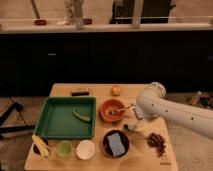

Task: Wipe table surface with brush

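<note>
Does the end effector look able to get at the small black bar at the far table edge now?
Probably yes. The end effector, low right of the orange bowl, has only that bowl between it and the black bar; lifting over looks feasible.

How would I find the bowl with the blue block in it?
On the light wooden table, look along the near edge, right of the green rectangular tray. The dark round bowl sits just in front of the orange bowl, near the white arm's pincer; it alone holds a pale blue block.
</note>
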### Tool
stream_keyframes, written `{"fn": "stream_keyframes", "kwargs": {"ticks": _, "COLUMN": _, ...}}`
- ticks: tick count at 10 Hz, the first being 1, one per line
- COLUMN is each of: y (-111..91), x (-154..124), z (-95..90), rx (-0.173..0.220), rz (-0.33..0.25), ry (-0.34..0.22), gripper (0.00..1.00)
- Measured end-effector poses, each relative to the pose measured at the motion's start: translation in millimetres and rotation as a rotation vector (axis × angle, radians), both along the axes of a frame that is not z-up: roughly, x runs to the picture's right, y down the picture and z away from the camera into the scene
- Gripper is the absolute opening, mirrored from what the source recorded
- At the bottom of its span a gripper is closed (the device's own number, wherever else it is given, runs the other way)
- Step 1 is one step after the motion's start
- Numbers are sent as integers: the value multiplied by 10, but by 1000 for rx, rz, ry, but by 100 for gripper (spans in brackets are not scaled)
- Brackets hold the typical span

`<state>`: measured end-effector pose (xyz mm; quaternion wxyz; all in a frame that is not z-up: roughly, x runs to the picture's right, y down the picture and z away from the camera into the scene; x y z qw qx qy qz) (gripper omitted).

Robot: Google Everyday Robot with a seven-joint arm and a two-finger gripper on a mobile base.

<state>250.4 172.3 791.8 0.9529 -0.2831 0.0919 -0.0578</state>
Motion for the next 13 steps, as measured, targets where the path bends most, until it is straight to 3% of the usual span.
{"fn": "stream_keyframes", "kwargs": {"ticks": 6, "y": 1, "x": -3, "z": 5, "rx": -1, "rz": -3, "ry": 1, "gripper": 0}}
{"fn": "stream_keyframes", "kwargs": {"ticks": 9, "y": 78, "x": 155, "z": 61, "rx": -28, "rz": -80, "ry": 96, "gripper": 0}}
{"fn": "stream_keyframes", "kwargs": {"ticks": 11, "y": 111, "x": 359, "z": 75, "rx": -44, "rz": -90, "ry": 150, "gripper": 0}}
{"fn": "stream_keyframes", "kwargs": {"ticks": 13, "y": 3, "x": 422, "z": 132, "rx": -37, "rz": -96, "ry": 184, "gripper": 0}}
